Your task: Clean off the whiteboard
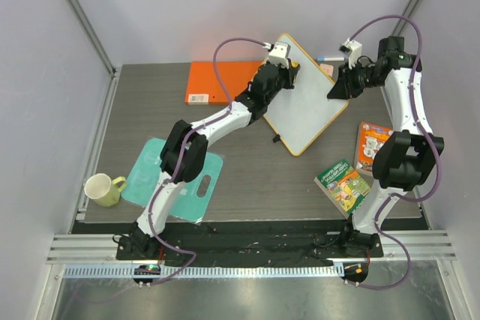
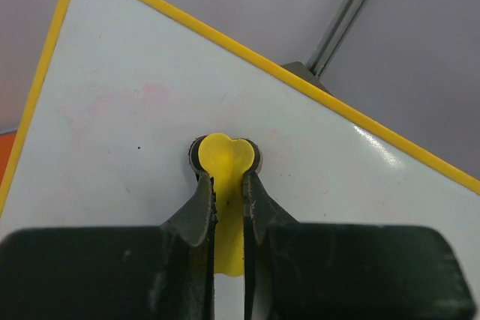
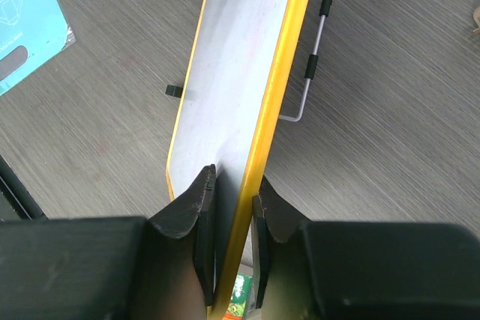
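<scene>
Jaws of our left gripper (image 2: 227, 177) are clamped tight on a small yellow piece (image 2: 225, 151), which rests against the whiteboard (image 2: 112, 148) just ahead. Our right gripper (image 3: 232, 189) pinches that board's yellow edge between its narrowly parted fingers.

Whiteboard (image 1: 307, 106) stands tilted, centre-far on table (image 1: 255, 185). Folder (image 1: 214, 82) lies flat to its left, at the far edge. Cutting board (image 1: 180, 177) near left, mug (image 1: 105, 189) just left of it. Booklet (image 1: 343, 185) near right, packet (image 1: 371, 144) behind it. Left gripper (image 2: 229, 181) presses eraser (image 2: 225, 157) on the whiteboard's face. Right gripper (image 3: 232, 196) straddles its right edge.
</scene>
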Controlling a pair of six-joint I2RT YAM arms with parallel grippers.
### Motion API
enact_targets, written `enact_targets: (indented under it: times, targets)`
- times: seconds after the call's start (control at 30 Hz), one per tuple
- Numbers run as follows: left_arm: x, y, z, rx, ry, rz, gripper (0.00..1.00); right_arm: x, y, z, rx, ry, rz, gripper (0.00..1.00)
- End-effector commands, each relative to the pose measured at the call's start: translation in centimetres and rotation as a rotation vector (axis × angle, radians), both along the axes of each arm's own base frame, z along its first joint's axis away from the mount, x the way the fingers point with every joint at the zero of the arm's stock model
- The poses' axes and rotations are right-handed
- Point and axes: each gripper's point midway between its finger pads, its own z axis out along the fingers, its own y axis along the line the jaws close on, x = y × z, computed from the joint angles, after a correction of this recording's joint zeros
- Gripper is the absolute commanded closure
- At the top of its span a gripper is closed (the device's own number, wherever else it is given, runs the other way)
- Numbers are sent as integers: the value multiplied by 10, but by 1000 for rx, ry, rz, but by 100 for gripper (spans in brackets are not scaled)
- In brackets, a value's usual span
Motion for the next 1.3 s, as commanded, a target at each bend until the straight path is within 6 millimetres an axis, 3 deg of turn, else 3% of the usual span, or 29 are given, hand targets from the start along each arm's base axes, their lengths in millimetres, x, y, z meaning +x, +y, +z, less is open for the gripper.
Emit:
enact_targets:
  times: [0.0, 0.17, 0.37, 0.57, 0.6, 0.8, 0.93, 1.13, 1.17, 1.23, 1.27]
  targets:
    - [0, -5, 14, -18, -1, 2, 100, -19, 35, -12, -50, -9, 180, 99]
    - [41, 39, -9, -76, 76, 116, 100, -21, 35, -13, -52, -7, 184, 99]
    - [65, 62, -15, -147, 79, 122, 100, -22, 35, -16, -50, 1, 186, 99]
    - [66, 54, 12, -198, 25, 82, 100, -21, 35, -16, -54, -1, 186, 99]
    - [67, 54, 25, -219, 11, 73, 100, -21, 34, -17, -56, 0, 187, 99]
    - [51, 41, 57, -293, -14, 4, 100, -21, 35, -17, -51, 4, 186, 99]
    - [38, 28, 66, -308, -26, -42, 100, -21, 35, -16, -50, 1, 186, 99]
    - [20, 17, 30, -277, 35, -52, 100, -19, 35, -18, -45, 8, 185, 99]
    - [17, 19, 5, -254, 78, -47, 100, -19, 36, -18, -43, 9, 184, 99]
    - [10, 22, -19, -254, 149, -36, 100, -18, 36, -23, -37, 23, 185, 99]
    - [3, 26, -43, -234, 199, -25, 100, -17, 36, -24, -37, 26, 184, 99]
